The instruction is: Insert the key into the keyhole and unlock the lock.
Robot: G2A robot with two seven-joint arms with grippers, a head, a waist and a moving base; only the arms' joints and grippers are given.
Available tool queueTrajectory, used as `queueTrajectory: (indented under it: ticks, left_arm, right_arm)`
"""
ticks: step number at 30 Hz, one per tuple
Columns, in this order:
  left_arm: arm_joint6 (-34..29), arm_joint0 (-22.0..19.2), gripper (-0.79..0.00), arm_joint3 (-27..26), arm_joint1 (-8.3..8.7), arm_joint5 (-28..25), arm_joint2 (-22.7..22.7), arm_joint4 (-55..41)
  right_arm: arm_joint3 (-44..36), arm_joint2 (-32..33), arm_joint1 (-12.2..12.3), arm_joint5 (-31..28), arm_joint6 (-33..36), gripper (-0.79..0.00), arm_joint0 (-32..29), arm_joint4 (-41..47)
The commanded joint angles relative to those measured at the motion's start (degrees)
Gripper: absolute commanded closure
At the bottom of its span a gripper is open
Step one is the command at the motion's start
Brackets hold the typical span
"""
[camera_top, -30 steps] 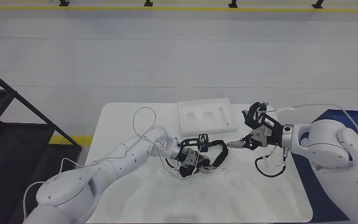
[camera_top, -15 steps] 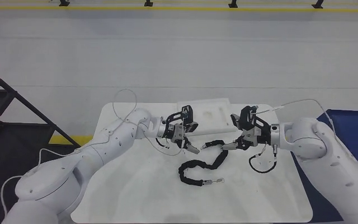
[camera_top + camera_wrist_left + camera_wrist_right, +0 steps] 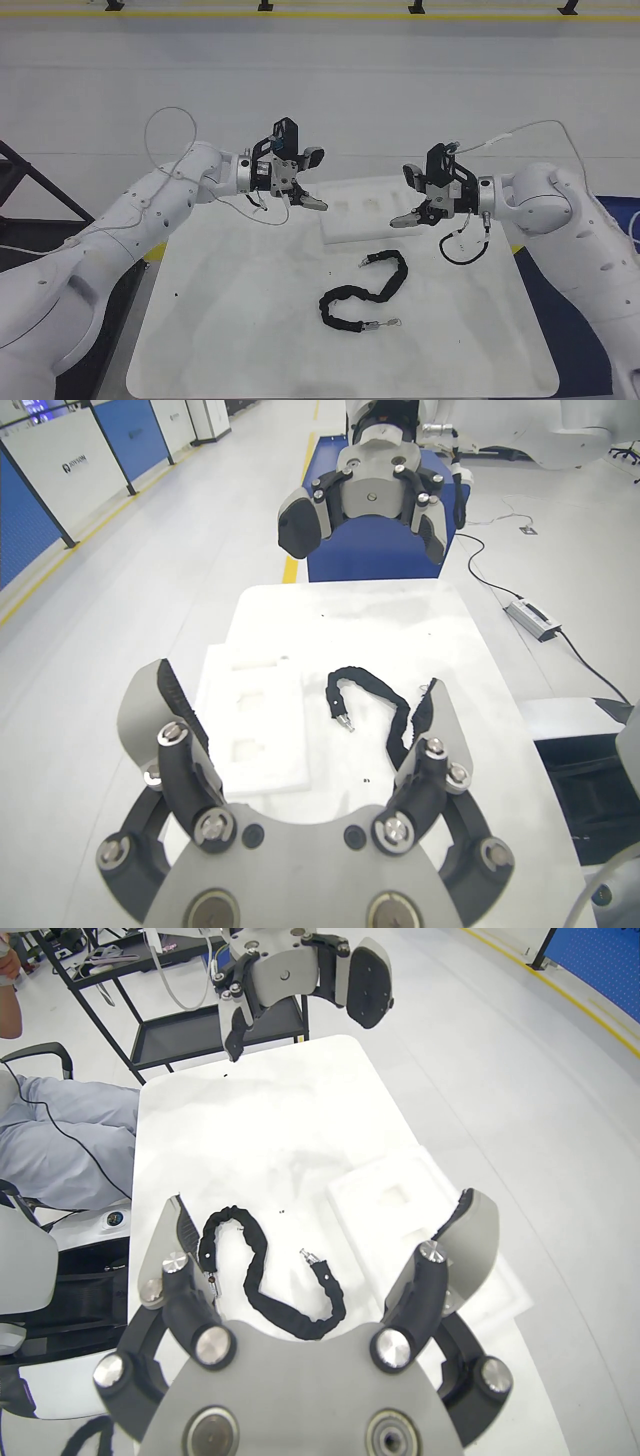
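Note:
A black fabric-sleeved chain lock (image 3: 362, 292) lies uncoiled in an S on the white table (image 3: 240, 320), with a metal fitting at each end. I cannot make out a key. My left gripper (image 3: 314, 180) hangs open and empty above the table's far left part. My right gripper (image 3: 405, 197) is open and empty too, above the far right part, facing the left one. In the left wrist view, the chain lock (image 3: 372, 692) lies below the open left gripper (image 3: 300, 690). In the right wrist view, the chain lock (image 3: 260, 1278) lies under the open right gripper (image 3: 322, 1213).
A white foam tray (image 3: 365, 228) with square recesses sits at the table's far edge, just beyond the chain. A black rack (image 3: 25, 195) stands left of the table, and a blue cabinet (image 3: 375, 555) stands off its right end.
The left gripper has let go of the chain and risen toward the far side of the table. The chain, bunched under the left gripper a second ago, now lies stretched out and free.

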Motion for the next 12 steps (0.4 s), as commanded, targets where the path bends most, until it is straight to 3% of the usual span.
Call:
queueTrajectory:
  ticks: [1,12]
  left_arm:
    - [1.0,-0.7,-0.785,0.0,0.46,0.0,0.0,-0.3]
    - [-3.8,-4.0,-0.785,-1.3,1.83,0.0,0.0,-6.9]
  right_arm:
    - [1.7,-0.7,-0.4,-0.7,0.1,-0.785,2.2,0.7]
    - [4.7,-2.4,-1.1,-1.2,2.2,-0.785,7.4,6.1]
